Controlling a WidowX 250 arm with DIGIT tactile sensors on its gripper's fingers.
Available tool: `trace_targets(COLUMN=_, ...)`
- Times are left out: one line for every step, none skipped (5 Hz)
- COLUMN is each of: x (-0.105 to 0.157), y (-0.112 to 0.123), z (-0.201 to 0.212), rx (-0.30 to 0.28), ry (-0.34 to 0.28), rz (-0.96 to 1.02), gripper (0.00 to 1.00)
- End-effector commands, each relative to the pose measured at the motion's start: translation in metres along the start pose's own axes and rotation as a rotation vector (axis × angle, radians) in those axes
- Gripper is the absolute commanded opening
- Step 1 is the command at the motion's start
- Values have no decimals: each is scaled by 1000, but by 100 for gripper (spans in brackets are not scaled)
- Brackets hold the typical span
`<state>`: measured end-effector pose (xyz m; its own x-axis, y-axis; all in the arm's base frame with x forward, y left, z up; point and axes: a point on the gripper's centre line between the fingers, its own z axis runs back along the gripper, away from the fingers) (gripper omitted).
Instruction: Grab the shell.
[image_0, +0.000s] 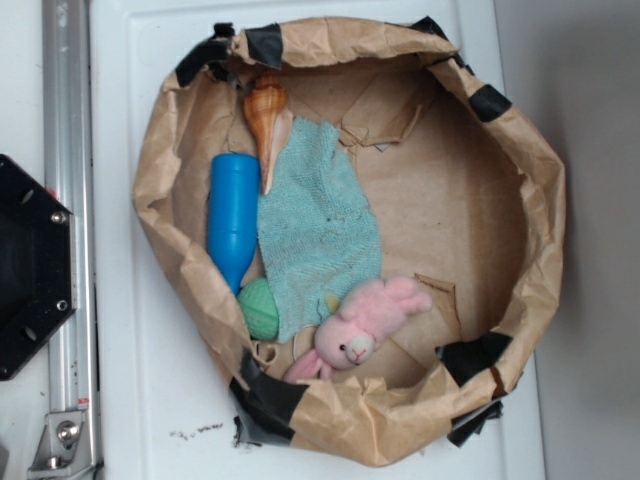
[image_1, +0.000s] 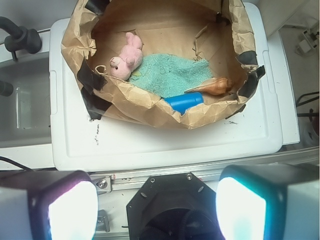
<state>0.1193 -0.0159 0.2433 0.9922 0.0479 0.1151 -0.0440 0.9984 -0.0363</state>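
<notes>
The orange-tan spiral shell lies inside a brown paper bag, wide end toward the rim, point toward the blue bottle. In the wrist view the shell rests near the bag's right inner wall, beside the bottle. My gripper is open and empty, high above the robot base and well short of the bag. Its two pads glow at the bottom corners. The gripper is out of the exterior view.
A teal cloth, a pink plush rabbit and a small green ball also lie in the bag. The bag sits on a white box lid. A black robot base and a metal rail are at the left.
</notes>
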Motion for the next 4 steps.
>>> trace_targets(x=0, y=0, z=0, rx=0, ry=0, rz=0, gripper=100)
trace_targets(x=48, y=21, z=-24, rx=16, ry=6, rz=-193, gripper=100)
trace_targets(x=98, y=32, z=-60, rx=19, ry=44, rz=-417, gripper=100)
trace_targets(x=125, y=42, z=-97, rx=69, ry=109, rz=-654, gripper=100)
